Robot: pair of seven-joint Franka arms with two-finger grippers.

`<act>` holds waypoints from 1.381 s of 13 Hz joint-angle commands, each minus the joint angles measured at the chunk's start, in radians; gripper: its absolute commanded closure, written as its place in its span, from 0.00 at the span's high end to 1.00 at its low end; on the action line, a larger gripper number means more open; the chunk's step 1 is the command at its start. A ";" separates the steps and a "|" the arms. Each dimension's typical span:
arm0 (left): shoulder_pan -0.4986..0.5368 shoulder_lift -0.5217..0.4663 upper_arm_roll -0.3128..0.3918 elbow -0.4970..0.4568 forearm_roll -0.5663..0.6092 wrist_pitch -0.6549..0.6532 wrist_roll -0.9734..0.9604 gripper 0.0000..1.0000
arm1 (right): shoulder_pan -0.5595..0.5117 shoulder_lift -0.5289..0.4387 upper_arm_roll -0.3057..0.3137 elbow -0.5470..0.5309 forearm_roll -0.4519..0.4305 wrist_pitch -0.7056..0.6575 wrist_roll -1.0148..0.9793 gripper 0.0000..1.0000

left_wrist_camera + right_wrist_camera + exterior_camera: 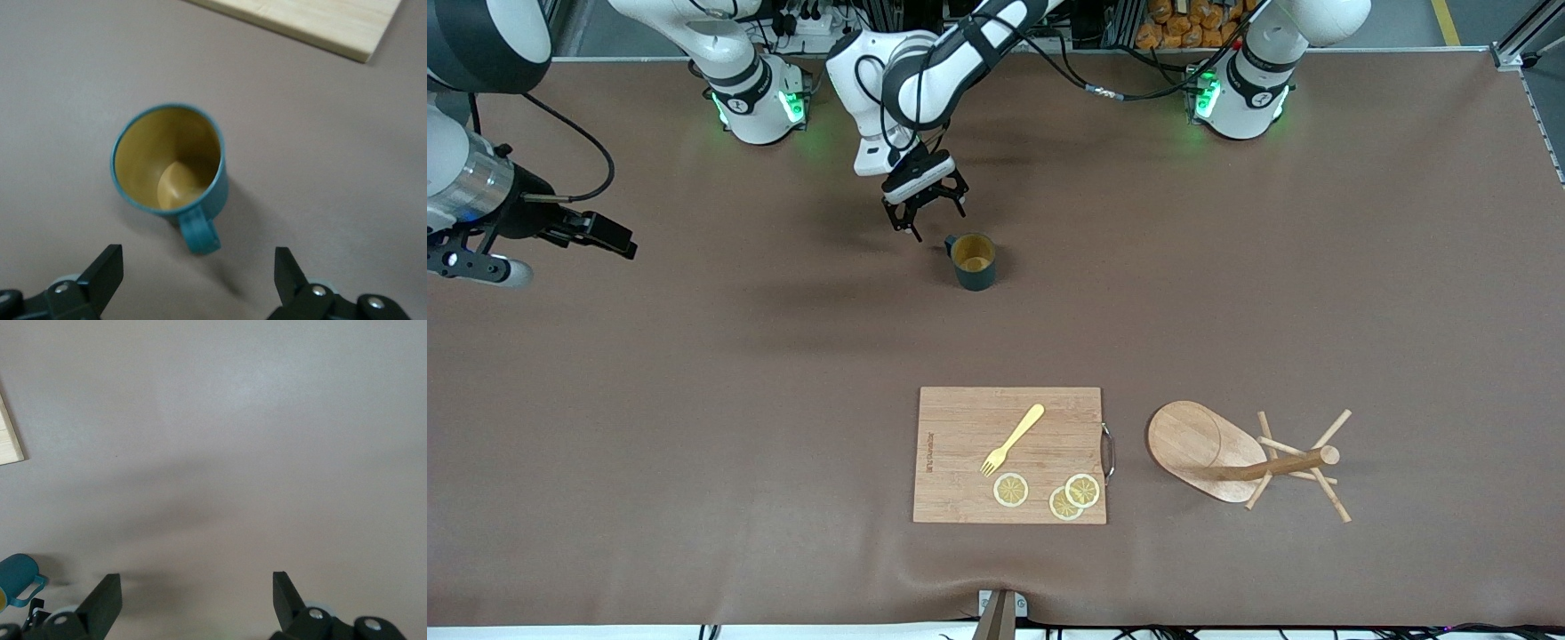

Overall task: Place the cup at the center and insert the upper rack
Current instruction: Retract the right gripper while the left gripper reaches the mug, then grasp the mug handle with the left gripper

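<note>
Our left gripper reaches across, pointing down, jaws apart, with the upright cup on the table just ahead of the fingertips. Our right gripper waits, jaws apart, over bare table. The rack stands upright beside the board.

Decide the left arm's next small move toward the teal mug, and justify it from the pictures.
Probably lower the left gripper onto the upright dark teal ribbed mug: its jaws stand open just beside the handle, nothing is held, and the upright wooden mug tree waits untouched.
</note>
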 commanded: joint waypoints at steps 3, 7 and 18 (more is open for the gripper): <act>-0.036 0.077 0.044 0.036 0.035 -0.011 -0.204 1.00 | -0.035 0.000 0.000 0.003 -0.009 -0.010 0.017 1.00; -0.038 0.092 0.081 0.041 0.033 0.002 -0.348 0.83 | -0.036 -0.004 0.000 0.009 -0.003 -0.014 0.014 1.00; -0.036 0.138 0.094 0.054 0.032 0.066 -0.396 0.29 | 0.038 0.000 0.023 0.015 -0.014 0.052 0.020 1.00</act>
